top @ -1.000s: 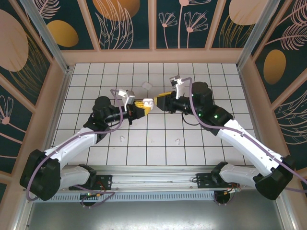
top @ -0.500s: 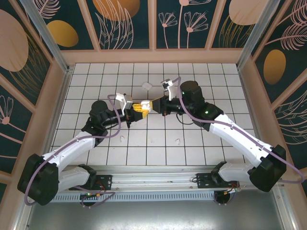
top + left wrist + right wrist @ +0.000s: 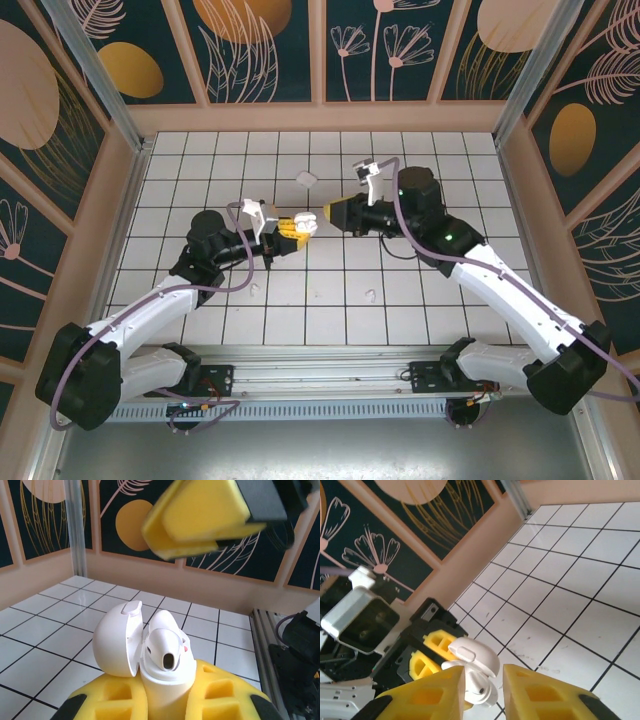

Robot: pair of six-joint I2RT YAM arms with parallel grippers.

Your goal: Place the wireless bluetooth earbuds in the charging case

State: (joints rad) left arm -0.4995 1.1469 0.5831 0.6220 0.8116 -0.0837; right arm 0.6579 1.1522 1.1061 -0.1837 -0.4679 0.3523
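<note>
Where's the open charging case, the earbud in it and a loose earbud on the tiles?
open charging case (image 3: 117,640), left wrist view, on its lid
seated earbud (image 3: 162,647), left wrist view, rounded head
loose earbud (image 3: 370,296), top external view, its middle

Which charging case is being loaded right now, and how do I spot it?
Start at the white tiled table; above its middle the left gripper is shut on a small white rounded plastic charging case. Unlike the other white case lying on the tiles farther back, this one is held aloft, its lid flipped open, with a white earbud sitting in it.
</note>
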